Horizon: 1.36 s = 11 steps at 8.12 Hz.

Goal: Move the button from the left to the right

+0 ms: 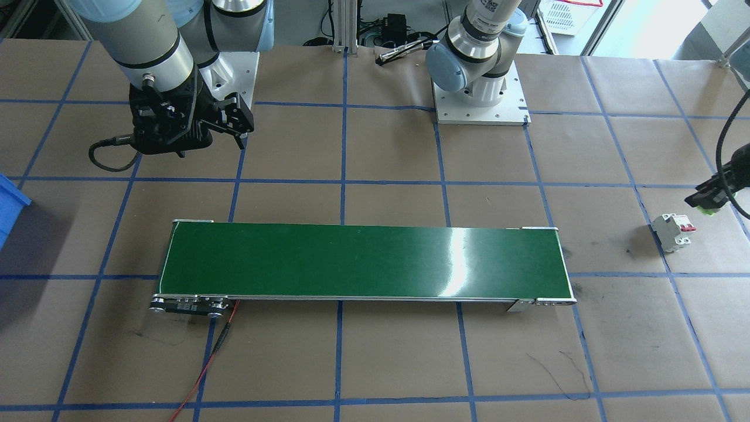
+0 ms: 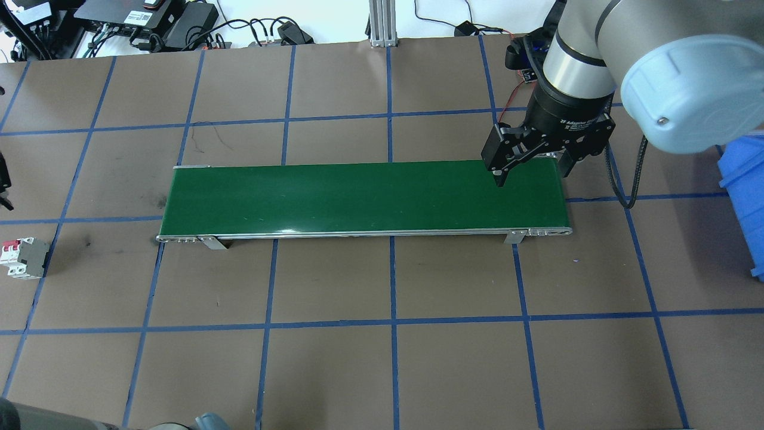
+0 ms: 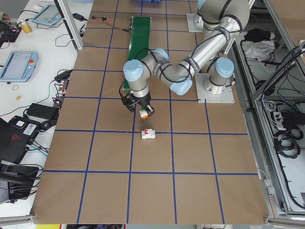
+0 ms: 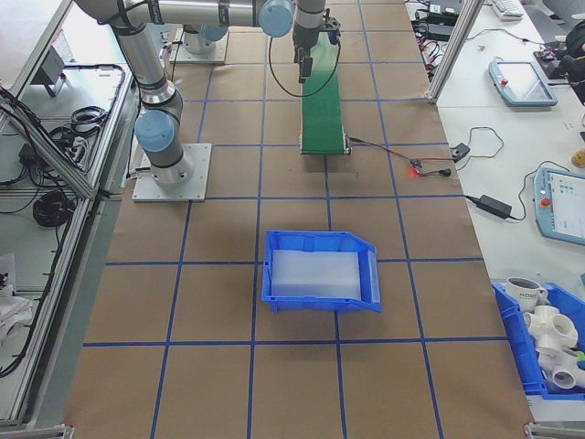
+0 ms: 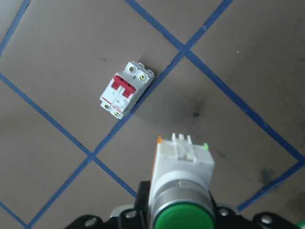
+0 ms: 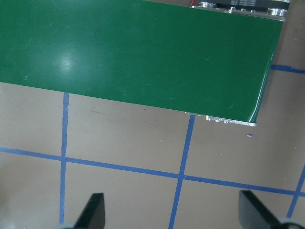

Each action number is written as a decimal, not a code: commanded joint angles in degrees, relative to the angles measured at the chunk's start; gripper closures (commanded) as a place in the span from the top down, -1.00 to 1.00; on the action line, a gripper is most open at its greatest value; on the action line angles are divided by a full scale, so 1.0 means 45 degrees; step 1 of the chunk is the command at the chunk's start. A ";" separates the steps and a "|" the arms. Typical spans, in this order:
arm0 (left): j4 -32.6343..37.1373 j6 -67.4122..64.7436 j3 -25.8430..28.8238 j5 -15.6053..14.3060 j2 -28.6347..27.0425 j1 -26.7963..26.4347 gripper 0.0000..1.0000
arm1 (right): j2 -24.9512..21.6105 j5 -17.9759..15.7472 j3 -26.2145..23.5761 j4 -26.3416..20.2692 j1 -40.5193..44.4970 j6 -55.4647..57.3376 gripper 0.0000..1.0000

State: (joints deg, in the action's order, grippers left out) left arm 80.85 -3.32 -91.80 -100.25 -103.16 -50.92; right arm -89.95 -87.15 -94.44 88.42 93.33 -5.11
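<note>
Your left tool (image 5: 178, 217) is clenched on the button (image 5: 180, 188), raised above the tabletop (image 5: 57, 71) near the circuit breaker (image 5: 126, 88), while your right tool (image 2: 530, 170) hangs spread wide over the green conveyor belt (image 2: 358, 197).

left hand (image 1: 712, 199) cut by front edge, button (image 5: 182, 193) cap cropped

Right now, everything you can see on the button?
The button is a push-button switch with a round, glossy green cap, a silver collar under it and a white boxy body with an orange edge and small terminals at the end. It is clamped in the left gripper, off the table, cap toward the wrist camera and body pointing down at the brown paper. It hangs beside the white circuit breaker without touching it, well short of the green conveyor.
</note>
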 commanded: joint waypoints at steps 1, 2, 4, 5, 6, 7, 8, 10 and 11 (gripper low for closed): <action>0.1757 -0.6237 0.0030 0.1274 -0.0024 -0.2271 -1.00 | -0.0012 0.0030 -0.0010 0.0000 0.0002 0.0003 1.00; 0.1759 -0.7568 0.0010 0.2094 0.0188 -0.2973 -1.00 | -0.0012 -0.0009 -0.0029 -0.0019 0.0002 -0.0036 1.00; 0.1624 -1.0244 -0.0068 0.3365 0.0502 -0.3952 -1.00 | 0.0008 0.0010 -0.0030 -0.0019 0.0002 -0.0036 1.00; 0.1023 -1.1940 -0.0087 0.3449 0.0290 -0.4402 -1.00 | 0.0008 0.0010 -0.0030 -0.0019 0.0002 -0.0036 1.00; -0.0549 -1.3774 -0.0223 0.3605 0.0095 -0.4889 -1.00 | -0.0011 0.0010 -0.0030 -0.0019 0.0002 -0.0056 1.00; -0.1203 -1.5629 -0.0688 0.3664 -0.0275 -0.5223 -1.00 | -0.0031 -0.0048 -0.0030 -0.0019 -0.0018 -0.0095 1.00; -0.1557 -1.6460 -0.1138 0.3684 -0.0452 -0.5381 -1.00 | -0.0012 0.0010 -0.0030 0.0000 -0.0018 -0.0095 1.00; -0.3098 -1.7384 -0.2211 0.3937 -0.0454 -0.5694 -1.00 | -0.0011 0.0010 -0.0010 0.0020 -0.0018 -0.0134 1.00; -0.3897 -1.7754 -0.2758 0.3938 -0.0473 -0.5792 -1.00 | -0.0012 0.0010 -0.0029 0.0020 -0.0018 -0.0134 1.00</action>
State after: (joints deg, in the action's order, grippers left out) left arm 69.28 -79.68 -99.80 -83.02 -105.08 -75.91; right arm -89.98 -87.11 -94.54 88.47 93.26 -5.66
